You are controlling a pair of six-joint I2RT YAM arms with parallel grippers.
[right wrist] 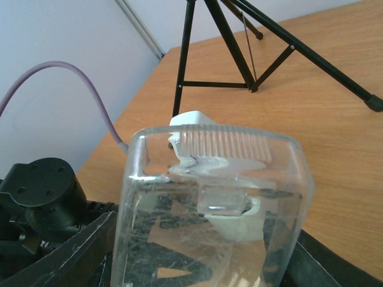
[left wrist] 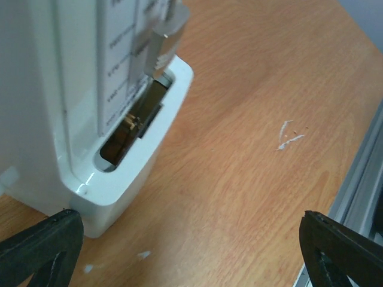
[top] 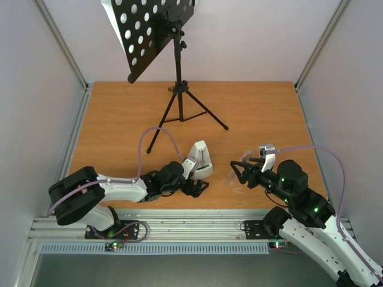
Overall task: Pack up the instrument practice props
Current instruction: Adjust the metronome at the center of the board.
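Note:
The black tripod music stand stands at the back of the table, its round-holed desk tilted. A white sheet edge shows past the desk's left side. The small white metronome stands upright mid-table. My left gripper is open right beside its base, fingertips low on the wood and nothing between them. My right gripper is shut on a clear plastic cover, held off the table to the right of the metronome. The stand's legs show beyond.
The wooden table is walled on three sides by pale panels. An aluminium rail runs along the near edge. A purple cable loops over the left arm. Small white flecks mark the wood.

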